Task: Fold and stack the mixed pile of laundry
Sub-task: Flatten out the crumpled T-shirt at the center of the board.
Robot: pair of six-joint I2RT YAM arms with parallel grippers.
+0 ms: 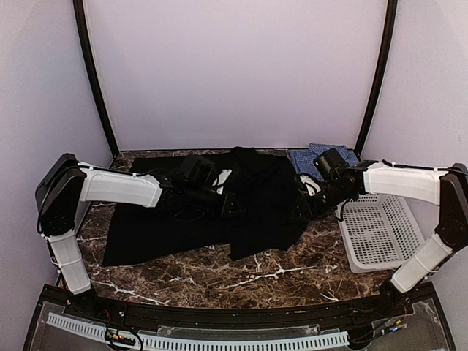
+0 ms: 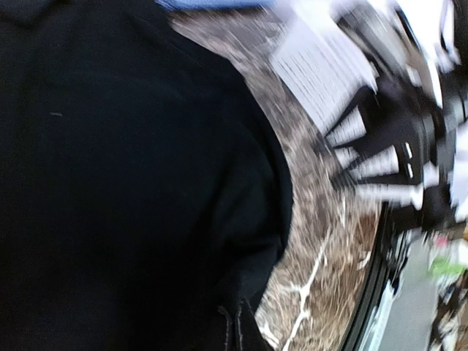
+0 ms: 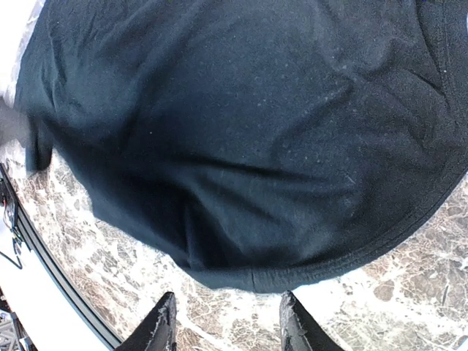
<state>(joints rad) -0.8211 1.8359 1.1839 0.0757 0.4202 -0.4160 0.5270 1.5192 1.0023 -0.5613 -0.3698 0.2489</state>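
Step in hand (judgement): laying the black garment flat for its first fold. The checked shirt is already folded; no stack is visible.
Black garment (image 1: 219,219): spread over the middle of the bench (image 1: 292,274), running out toward 9 o'clock. It is rumpled and heaped toward 12 o'clock.
Checked shirt (image 1: 322,156): lying folded at 1 o'clock on the bench, just beside the black garment's far right edge and partly behind the right arm. Already a flat packet.
Basket (image 1: 380,234): at 4 o'clock, off the cloth and apart from both garments.
Left tool (image 1: 232,206): closed, low over the middle of the black garment. Its wrist view is smeared and shows dark on dark, so I cannot tell whether cloth is pinched.
Right tool (image 3: 228,329): fingers (image 3: 162,325) parted with only bare marble between them, nothing held. In its own view the curved hem lies just ahead at 12 o'clock.
Doing it well (judgement): confirm the left pinch takes one layer only, since a heap of this kind drags its neighbours. Bring the right tool onto the hem edge and close right at the seam, where the cloth is stiffest.
Pull direction (judgement): draw the two grips apart along 9 to 3 o'clock, low over the bench, until the heap at 12 o'clock flattens.
Risk (judgement): the checked shirt lies close enough to be swept along, so keep the pull away from 1 o'clock.
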